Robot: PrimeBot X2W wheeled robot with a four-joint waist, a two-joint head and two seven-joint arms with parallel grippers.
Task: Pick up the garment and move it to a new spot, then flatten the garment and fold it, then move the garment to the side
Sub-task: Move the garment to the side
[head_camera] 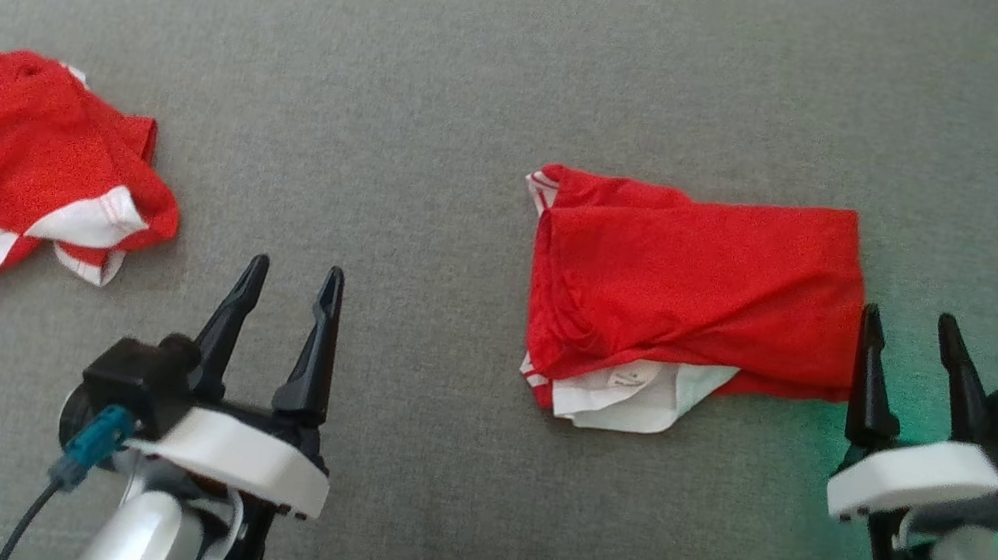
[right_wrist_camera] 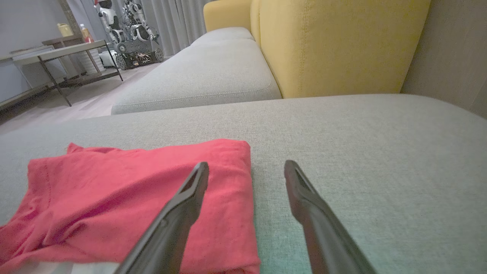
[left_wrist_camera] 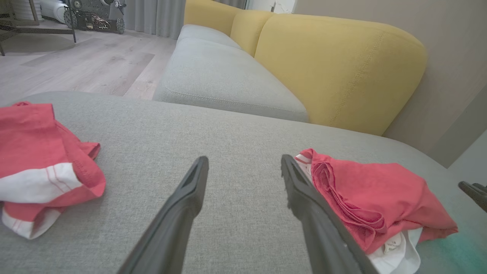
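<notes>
A grey cushion [head_camera: 494, 66] filled the head view, seen from above. At its far left lay a crumpled garment [head_camera: 9, 178], red with white bands, bunched in a loose heap that ran off the left edge. To the right of it, lower down, the left gripper [head_camera: 298, 267] hung over bare cushion, its two dark fingers spread apart and holding nothing. It sat well apart from both pieces of cloth. Right of centre lay a folded garment [head_camera: 695, 293], a red, roughly rectangular bundle with white fabric and a small label poking out at its near edge. Just beside its right edge was the right gripper [head_camera: 909, 315], fingers parted and empty; whether the nearer finger touched the cloth could not be told. A green glow tinted the cushion near that gripper. In the left wrist view, the left gripper [left_wrist_camera: 244, 158] pointed between the crumpled garment [left_wrist_camera: 42, 160] and the folded garment [left_wrist_camera: 373, 194], with a yellow sofa back [left_wrist_camera: 342, 68] and a wooden floor [left_wrist_camera: 76, 64] beyond. In the right wrist view, the right gripper [right_wrist_camera: 246, 163] straddled the folded garment's [right_wrist_camera: 114, 190] right edge.
</notes>
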